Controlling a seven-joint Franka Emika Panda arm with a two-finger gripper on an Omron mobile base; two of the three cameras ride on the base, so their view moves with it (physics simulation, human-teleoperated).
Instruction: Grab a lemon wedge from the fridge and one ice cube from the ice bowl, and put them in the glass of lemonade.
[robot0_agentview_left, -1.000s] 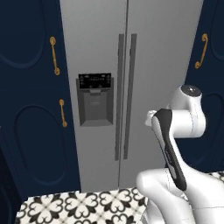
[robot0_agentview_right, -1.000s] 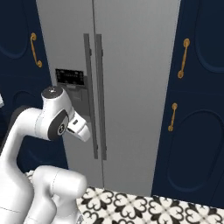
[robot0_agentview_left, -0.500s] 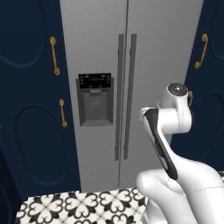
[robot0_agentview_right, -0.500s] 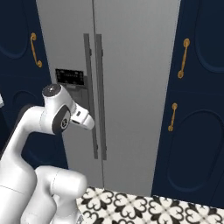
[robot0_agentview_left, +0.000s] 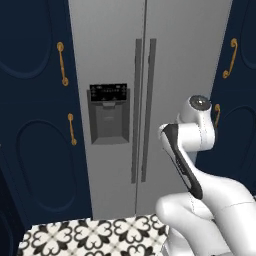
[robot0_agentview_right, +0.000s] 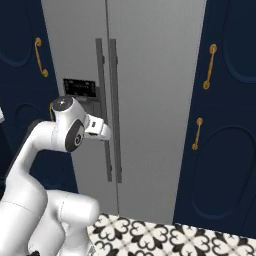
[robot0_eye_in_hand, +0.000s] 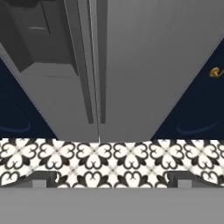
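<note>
Navy cabinets with gold handles (robot0_agentview_left: 62, 63) flank the tall grey two-door fridge (robot0_agentview_right: 150, 75), which stands dead ahead, both doors shut above the black-and-white patterned floor (robot0_eye_in_hand: 109, 159). Whatever sits inside it is hidden, so the lemon wedge cannot be seen. The white arm (robot0_agentview_left: 192, 135) is raised before the fridge, its pincer (robot0_eye_in_hand: 109, 180) spread wide and holding nothing. Those doors look rigid and fairly heavy, I'd guess; the long vertical bar handles (robot0_agentview_left: 142, 110) at the centre seam are the sensible place to hook on and pull, since the smooth door face would likely slip.
</note>
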